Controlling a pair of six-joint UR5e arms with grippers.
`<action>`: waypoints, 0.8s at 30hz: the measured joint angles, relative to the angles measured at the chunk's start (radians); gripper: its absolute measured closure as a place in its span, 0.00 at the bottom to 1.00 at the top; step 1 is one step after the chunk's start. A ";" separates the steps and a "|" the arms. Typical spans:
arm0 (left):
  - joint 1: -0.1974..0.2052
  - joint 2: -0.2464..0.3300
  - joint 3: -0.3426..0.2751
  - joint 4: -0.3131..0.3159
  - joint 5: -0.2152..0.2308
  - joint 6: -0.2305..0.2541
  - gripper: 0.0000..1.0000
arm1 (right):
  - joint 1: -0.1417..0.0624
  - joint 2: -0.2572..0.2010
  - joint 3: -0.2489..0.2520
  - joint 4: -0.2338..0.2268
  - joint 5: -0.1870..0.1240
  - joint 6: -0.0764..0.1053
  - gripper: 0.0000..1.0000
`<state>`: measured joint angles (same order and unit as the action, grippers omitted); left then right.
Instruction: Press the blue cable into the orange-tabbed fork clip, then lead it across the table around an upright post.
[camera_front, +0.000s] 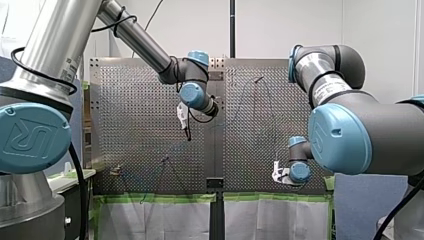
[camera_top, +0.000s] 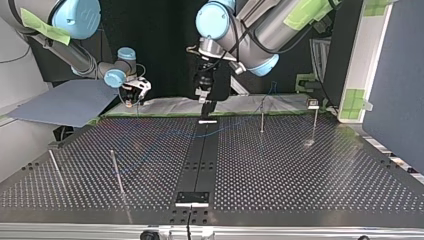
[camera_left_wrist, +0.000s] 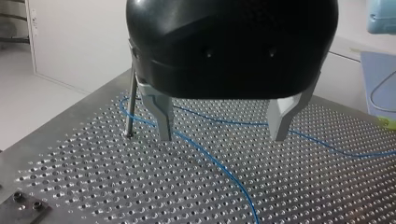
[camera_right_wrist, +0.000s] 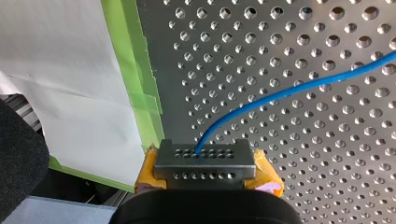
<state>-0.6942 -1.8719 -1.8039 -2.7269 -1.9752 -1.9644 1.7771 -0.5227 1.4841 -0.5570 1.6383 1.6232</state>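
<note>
The blue cable (camera_right_wrist: 299, 86) lies in loose curves over the perforated table (camera_left_wrist: 303, 186). My right gripper (camera_right_wrist: 205, 161), with yellow pads, is shut on the blue cable's end near the table's green-taped edge. It shows at the top view's far left (camera_top: 131, 100). My left gripper (camera_left_wrist: 222, 137), black with metal fingers, hangs open above the cable (camera_left_wrist: 219, 163) and holds nothing. A thin upright post (camera_left_wrist: 130, 109) stands well beyond its fingers. The fork clip (camera_top: 313, 104) stands on a stem at the top view's far right, apart from both grippers.
More upright posts stand on the table: one (camera_top: 262, 117) near the far edge and two (camera_top: 116, 170) (camera_top: 55, 167) at the top view's near left. A dark centre strip (camera_top: 200, 160) runs between the two plates. A white sheet (camera_right_wrist: 70, 93) lies past the taped edge.
</note>
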 joint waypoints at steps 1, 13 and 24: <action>0.002 0.000 -0.009 0.009 -0.001 0.000 0.00 | 0.000 0.000 0.000 0.000 0.000 0.000 0.98; 0.014 0.000 -0.108 0.108 0.023 0.007 0.00 | 0.001 0.000 0.000 0.000 0.000 0.000 0.98; 0.014 -0.001 -0.200 0.200 0.046 0.000 0.00 | 0.003 0.000 -0.003 0.000 -0.001 0.000 0.98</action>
<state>-0.6800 -1.8726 -2.0043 -2.5265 -1.9290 -1.9639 1.7801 -0.5225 1.4816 -0.5570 1.6370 1.6231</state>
